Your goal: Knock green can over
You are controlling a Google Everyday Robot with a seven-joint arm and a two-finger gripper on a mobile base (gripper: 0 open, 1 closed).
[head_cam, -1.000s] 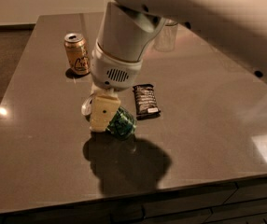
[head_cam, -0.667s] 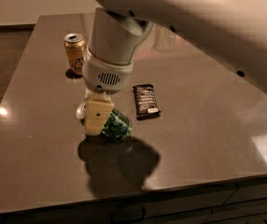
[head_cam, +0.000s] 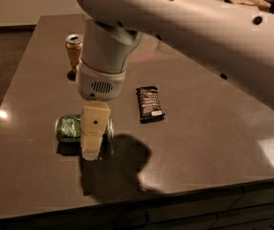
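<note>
The green can (head_cam: 70,127) lies on its side on the dark table (head_cam: 199,143), its silver top facing left. My gripper (head_cam: 94,150) hangs down at a slant from the white arm, and its cream finger (head_cam: 94,128) covers the can's right part. The orange-gold can (head_cam: 74,49) stands upright at the back left, apart from the gripper.
A dark snack bar wrapper (head_cam: 149,103) lies flat to the right of the gripper. The table's front edge runs along the bottom of the view, and its left edge is close to the green can. The white arm fills the upper right.
The green can has gone from leaning under the gripper to lying flat on its side, further left. The arm has shifted left with it.
</note>
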